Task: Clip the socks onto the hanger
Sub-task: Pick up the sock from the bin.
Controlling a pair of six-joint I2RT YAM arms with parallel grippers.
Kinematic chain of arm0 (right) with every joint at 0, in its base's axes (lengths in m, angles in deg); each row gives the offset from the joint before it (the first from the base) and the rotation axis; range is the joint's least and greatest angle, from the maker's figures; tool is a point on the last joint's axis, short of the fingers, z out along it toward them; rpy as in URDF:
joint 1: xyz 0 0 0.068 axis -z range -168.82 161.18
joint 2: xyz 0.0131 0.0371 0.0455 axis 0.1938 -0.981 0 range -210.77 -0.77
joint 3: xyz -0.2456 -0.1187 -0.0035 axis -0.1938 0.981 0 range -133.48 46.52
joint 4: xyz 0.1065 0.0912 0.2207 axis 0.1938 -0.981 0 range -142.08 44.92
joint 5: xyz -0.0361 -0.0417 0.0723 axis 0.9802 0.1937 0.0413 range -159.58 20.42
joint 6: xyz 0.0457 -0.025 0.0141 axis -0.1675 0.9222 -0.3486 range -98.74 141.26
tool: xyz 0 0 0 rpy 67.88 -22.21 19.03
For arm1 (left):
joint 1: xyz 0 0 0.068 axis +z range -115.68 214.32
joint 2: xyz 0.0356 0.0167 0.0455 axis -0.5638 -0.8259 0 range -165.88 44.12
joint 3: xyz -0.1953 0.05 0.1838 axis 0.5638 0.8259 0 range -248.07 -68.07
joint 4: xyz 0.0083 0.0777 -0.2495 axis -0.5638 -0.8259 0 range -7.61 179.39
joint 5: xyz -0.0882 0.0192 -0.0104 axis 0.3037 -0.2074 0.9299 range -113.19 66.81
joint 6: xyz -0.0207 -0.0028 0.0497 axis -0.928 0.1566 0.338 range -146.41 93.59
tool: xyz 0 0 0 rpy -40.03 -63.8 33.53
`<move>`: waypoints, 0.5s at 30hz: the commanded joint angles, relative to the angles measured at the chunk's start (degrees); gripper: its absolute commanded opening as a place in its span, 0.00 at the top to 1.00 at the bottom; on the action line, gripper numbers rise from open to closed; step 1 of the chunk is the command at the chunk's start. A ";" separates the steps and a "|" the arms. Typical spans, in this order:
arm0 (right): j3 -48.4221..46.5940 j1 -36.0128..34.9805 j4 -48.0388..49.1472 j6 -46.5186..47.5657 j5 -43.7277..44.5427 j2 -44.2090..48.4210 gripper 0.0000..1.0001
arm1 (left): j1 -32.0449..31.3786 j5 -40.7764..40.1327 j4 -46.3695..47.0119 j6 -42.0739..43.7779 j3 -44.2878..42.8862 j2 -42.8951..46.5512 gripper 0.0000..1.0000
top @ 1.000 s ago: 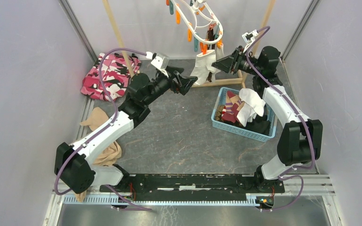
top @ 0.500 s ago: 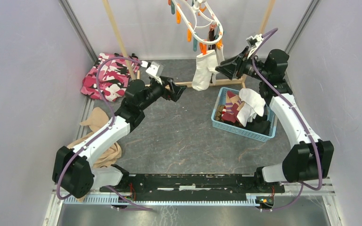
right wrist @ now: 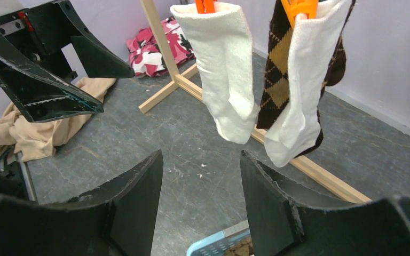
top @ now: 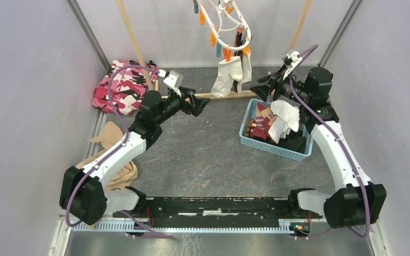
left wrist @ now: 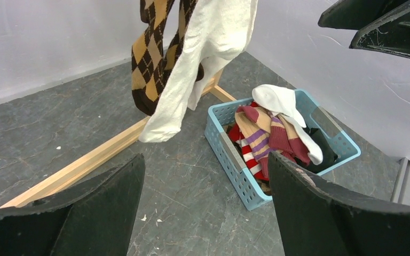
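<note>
The white hanger [top: 225,24] with orange and teal clothespins hangs at the back centre. Clipped to it by orange pins are two plain white socks [right wrist: 225,64] [right wrist: 301,96] and a brown argyle sock [right wrist: 277,80], which dangle over the rack's base bar. More socks, maroon, striped and white, lie heaped in the blue basket [top: 269,145]. My left gripper [top: 200,104] is open and holds nothing, to the left of and below the hanging socks [left wrist: 205,162]. My right gripper [top: 261,88] is open and holds nothing, just right of them above the basket's far corner [right wrist: 200,154].
The wooden rack frame has slanted posts [top: 132,37] and a base bar [top: 245,94] under the hanger. A pink camouflage cloth [top: 121,85] lies at the back left. A tan garment [top: 115,157] lies by the left arm. Grey walls close in both sides.
My right gripper has drawn back right and toward the front from the hanging white sock, its jaws spreading wider. My left gripper has pulled back to the left and lower. The hanger has shifted slightly.
</note>
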 commanded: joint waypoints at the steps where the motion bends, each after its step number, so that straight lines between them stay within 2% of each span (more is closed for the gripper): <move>1: 1.26 0.50 -2.64 3.49 2.83 3.11 0.39 | 0.62 2.49 2.98 1.94 0.62 1.72 0.10; 10: 6.08 2.85 -6.88 5.18 10.37 7.23 0.36 | 1.20 4.83 2.96 1.41 2.03 2.60 0.10; 15: 9.30 4.75 -12.54 5.40 25.64 8.52 0.30 | 1.38 5.02 2.63 0.82 2.99 3.84 0.10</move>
